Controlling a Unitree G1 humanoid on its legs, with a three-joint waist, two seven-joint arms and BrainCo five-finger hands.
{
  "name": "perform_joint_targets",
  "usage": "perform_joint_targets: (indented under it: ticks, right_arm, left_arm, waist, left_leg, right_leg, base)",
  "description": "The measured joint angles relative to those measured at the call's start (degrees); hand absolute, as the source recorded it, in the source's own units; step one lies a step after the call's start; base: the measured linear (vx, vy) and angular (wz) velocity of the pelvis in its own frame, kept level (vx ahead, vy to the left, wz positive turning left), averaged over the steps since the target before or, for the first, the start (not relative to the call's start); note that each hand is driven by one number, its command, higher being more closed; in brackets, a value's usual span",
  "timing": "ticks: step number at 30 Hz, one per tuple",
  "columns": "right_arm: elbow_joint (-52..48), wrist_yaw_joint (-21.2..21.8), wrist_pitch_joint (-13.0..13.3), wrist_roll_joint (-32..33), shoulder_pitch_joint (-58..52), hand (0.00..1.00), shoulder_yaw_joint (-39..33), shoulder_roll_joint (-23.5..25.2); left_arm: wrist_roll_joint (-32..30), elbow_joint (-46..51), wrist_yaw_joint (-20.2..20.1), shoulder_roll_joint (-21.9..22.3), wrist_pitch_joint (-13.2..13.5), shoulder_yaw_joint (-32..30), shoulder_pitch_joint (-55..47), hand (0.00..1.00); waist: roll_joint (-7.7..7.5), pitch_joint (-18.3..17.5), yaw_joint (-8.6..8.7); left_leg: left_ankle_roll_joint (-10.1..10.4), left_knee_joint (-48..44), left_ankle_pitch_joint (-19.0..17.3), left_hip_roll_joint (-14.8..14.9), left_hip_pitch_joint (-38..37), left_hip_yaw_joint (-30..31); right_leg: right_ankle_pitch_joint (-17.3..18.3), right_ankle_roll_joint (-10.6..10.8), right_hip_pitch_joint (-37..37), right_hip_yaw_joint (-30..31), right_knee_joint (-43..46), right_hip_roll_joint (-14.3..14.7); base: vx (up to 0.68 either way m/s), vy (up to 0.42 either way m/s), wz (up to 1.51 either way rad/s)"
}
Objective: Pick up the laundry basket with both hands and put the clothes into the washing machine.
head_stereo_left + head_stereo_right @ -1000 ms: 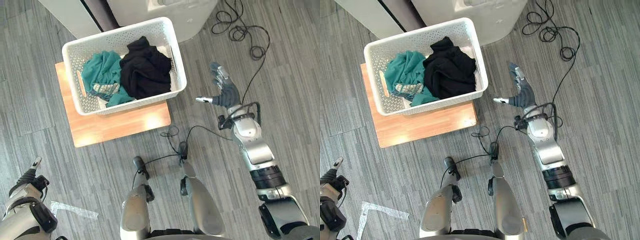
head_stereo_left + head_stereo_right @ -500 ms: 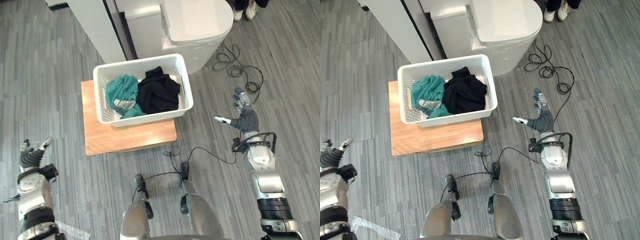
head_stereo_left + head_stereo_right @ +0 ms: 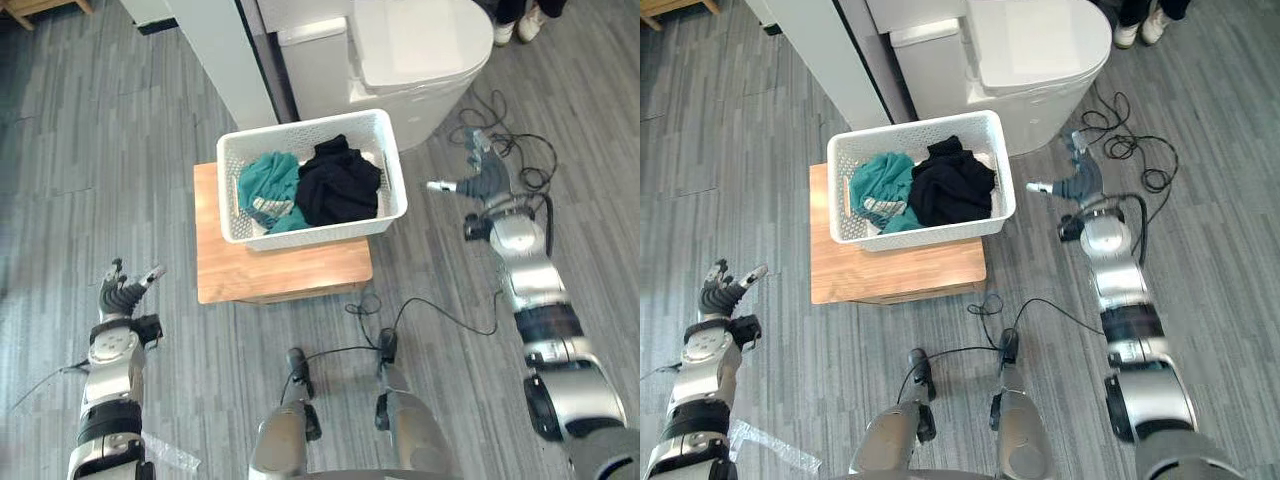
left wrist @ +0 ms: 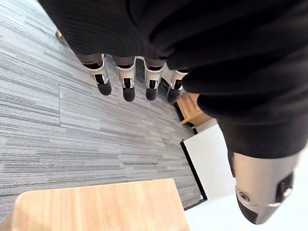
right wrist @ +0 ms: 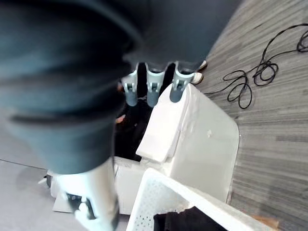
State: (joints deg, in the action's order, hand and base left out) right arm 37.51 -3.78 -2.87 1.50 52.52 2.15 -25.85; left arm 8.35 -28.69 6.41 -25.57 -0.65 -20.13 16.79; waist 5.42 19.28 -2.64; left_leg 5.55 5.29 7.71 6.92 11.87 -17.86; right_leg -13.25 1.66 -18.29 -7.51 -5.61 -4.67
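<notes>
The basket (image 3: 330, 225) of clothes (image 3: 338, 185) sits on the low bench (image 3: 270, 272) before the washing machine (image 3: 410, 50), raised for reach. The right robot hand (image 3: 485, 183) is spread near its right end. The left robot hand (image 3: 120, 296), also spread, is well apart from it, so neither grips yet.

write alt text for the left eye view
A white laundry basket holding teal clothes and black clothes sits on a low wooden stand before a white washing machine. The open right hand hovers apart from its right end; the open left hand is farther off, over the floor.
</notes>
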Motion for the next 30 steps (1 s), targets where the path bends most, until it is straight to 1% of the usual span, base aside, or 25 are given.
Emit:
perform_joint_targets:
  ticks: [2,3,4,6,8,10,12,13,14,17,19,21,26,30]
  right_arm:
    - [2.29,-0.01,-0.15,0.00,2.17,0.00,-0.01,-0.01]
    - [3.63,-0.01,-0.19,0.00,3.36,0.00,-0.01,-0.01]
    - [4.97,-0.01,-0.29,0.01,4.64,0.00,-0.02,-0.16]
    - [6.46,0.03,-0.45,0.00,6.18,0.00,-0.03,-0.55]
    - [8.85,0.07,-1.02,0.00,8.56,0.00,-0.03,-1.23]
    - [10.31,0.07,-1.05,-0.02,9.58,0.00,-0.04,-2.54]
    - [11.84,0.15,-1.12,-0.02,11.16,0.00,-0.01,-3.32]
    - [12.24,0.19,-1.11,-0.04,11.82,0.00,-0.02,-4.10]
    - [14.73,0.21,-1.13,-0.17,13.54,0.00,0.00,-4.98]
    - [18.28,0.22,-1.14,-0.19,15.62,0.00,0.04,-6.51]
    - [18.90,0.21,-1.12,-0.10,15.93,0.00,0.04,-7.14]
    - [20.69,0.22,-1.14,0.03,16.48,0.00,0.29,-7.30]
    - [20.71,0.27,-1.22,-0.18,16.47,0.00,1.26,-6.61]
    - [20.70,0.22,-1.51,-1.12,16.45,0.00,1.27,-4.71]
  left_arm:
    - [0.01,0.07,0.01,-0.03,0.00,0.51,0.97,0.00]
    - [0.02,0.26,0.01,-0.16,0.01,1.21,1.38,0.00]
    - [0.02,0.78,-0.01,-0.57,0.00,2.04,1.82,0.00]
    - [0.02,2.27,-0.01,-0.86,0.02,2.08,2.56,0.00]
    - [0.03,2.51,-0.01,-1.85,0.06,2.87,4.36,0.00]
    - [0.04,2.84,0.01,-2.25,0.08,4.32,5.68,0.00]
    - [0.06,3.39,0.07,-2.33,0.49,4.47,5.86,0.00]
    - [0.08,3.39,0.06,-2.36,0.88,4.64,6.22,0.00]
    - [0.11,3.39,0.06,-2.93,1.15,4.97,6.18,0.00]
    - [0.46,3.38,0.05,-3.92,1.23,5.06,5.56,0.00]
    - [1.12,3.37,0.05,-4.05,1.29,5.12,5.25,0.00]
    - [1.25,3.33,-0.01,-4.07,1.40,6.63,4.73,0.00]
    - [2.25,1.56,-0.02,-3.91,1.59,6.82,4.48,0.00]
    - [2.34,1.23,0.08,-3.83,1.61,6.81,4.66,0.00]
  waist:
    - [0.88,0.64,-0.25]
    - [1.45,1.02,-0.58]
    - [1.71,1.16,-1.20]
    - [1.85,1.38,-1.32]
    - [2.11,2.99,-1.17]
    - [2.50,3.45,-1.29]
    - [2.68,3.64,-1.24]
    - [2.92,4.10,-1.27]
    - [3.20,4.36,-1.35]
    - [3.83,4.70,-1.51]
    - [4.19,4.88,-1.55]
    - [4.94,5.30,-1.71]
    - [5.18,5.54,-1.74]
    - [5.18,5.54,-1.55]
  left_leg:
    - [0.00,0.00,0.00,-0.03,0.23,0.07]
    - [0.00,0.01,0.00,-0.03,0.40,0.01]
    - [0.00,0.01,0.00,-0.02,1.00,-0.12]
    - [0.03,0.01,0.05,0.00,2.04,-0.03]
    - [0.03,0.01,0.10,-0.01,2.21,0.16]
    - [0.03,0.01,0.10,-0.01,2.77,0.52]
    - [-0.07,0.01,0.19,-0.05,3.75,0.62]
    - [-0.05,0.01,0.23,-0.09,3.93,0.71]
    - [-0.05,0.01,0.23,-0.13,4.46,0.75]
    - [-0.04,0.02,0.23,-0.14,5.22,0.81]
    - [-0.04,0.02,0.23,-0.14,5.58,0.76]
    - [-0.04,0.03,0.23,-0.12,5.71,0.76]
    - [-0.04,0.05,0.23,-0.04,5.79,0.40]
    - [0.01,0.05,0.26,0.00,5.77,0.34]
  right_leg:
    - [0.00,0.00,-0.14,-0.12,0.00,-0.04]
    - [0.00,0.01,-0.38,-0.05,0.01,-0.03]
    - [0.00,0.00,-1.12,0.06,0.01,-0.01]
    - [-0.06,-0.05,-2.06,-0.02,0.02,0.06]
    - [-0.06,-0.06,-2.13,-0.23,0.02,0.15]
    - [-0.06,-0.05,-2.52,-0.55,0.02,0.09]
    - [-0.06,-0.05,-3.37,-0.64,0.02,-0.06]
    - [-0.06,-0.05,-3.48,-0.80,0.03,-0.13]
    - [-0.06,-0.05,-3.96,-0.88,0.03,-0.19]
    - [-0.05,-0.04,-4.63,-1.02,0.03,-0.19]
    - [-0.05,-0.04,-5.03,-1.00,0.03,-0.19]
    - [-0.05,-0.04,-5.16,-1.01,0.03,-0.18]
    - [-0.05,-0.04,-5.52,-0.54,0.03,0.06]
    - [-0.05,-0.04,-5.54,-0.45,0.03,0.22]
  base:
    - [0.02,0.038,0.03]
    - [0.03,0.040,-0.03]
    - [0.03,0.037,-0.05]
    - [0.01,0.015,-0.01]
    - [0.02,0.036,0.04]
    - [0.02,0.039,0.07]
    - [0.02,0.036,0.06]
    - [0.01,0.028,0.06]
    - [0.01,0.041,0.05]
    - [0.01,0.024,0.02]
    - [0.00,0.000,0.00]
    - [0.00,0.000,0.00]
    - [0.01,0.014,-0.05]
    - [0.00,0.000,0.00]
